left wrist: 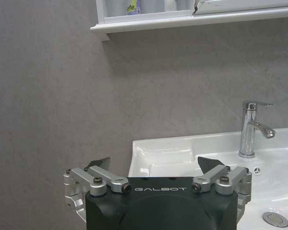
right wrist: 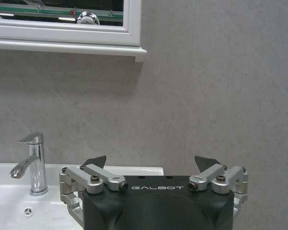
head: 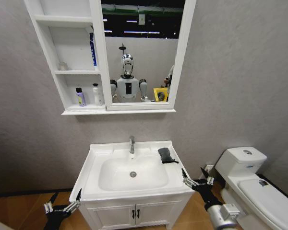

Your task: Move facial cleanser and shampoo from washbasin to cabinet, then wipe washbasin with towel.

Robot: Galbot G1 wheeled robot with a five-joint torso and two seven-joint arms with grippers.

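Observation:
The white washbasin (head: 98, 154) stands in the middle of the head view, with a chrome tap (head: 131, 143) at its back. The dark towel (head: 166, 155) lies bunched on the flat rim to the right of the tap. The cabinet (head: 52, 52) hangs above, left of the mirror. A purple bottle (head: 80, 97) and a white bottle (head: 97, 94) stand on its lowest tier, and a blue tube (head: 92, 50) leans on the tier above. I cannot tell which are the facial cleanser and the shampoo. My left gripper (head: 63, 201) (left wrist: 153, 163) hangs open at the basin's front left corner. My right gripper (head: 197, 178) (right wrist: 151, 162) is open off the front right corner.
A white toilet (head: 249, 177) stands close on the right, just beyond my right arm. Under the basin is a low vanity (head: 134, 213) with two doors and black handles. The grey wall runs behind everything, and the mirror (head: 139, 52) reflects the robot.

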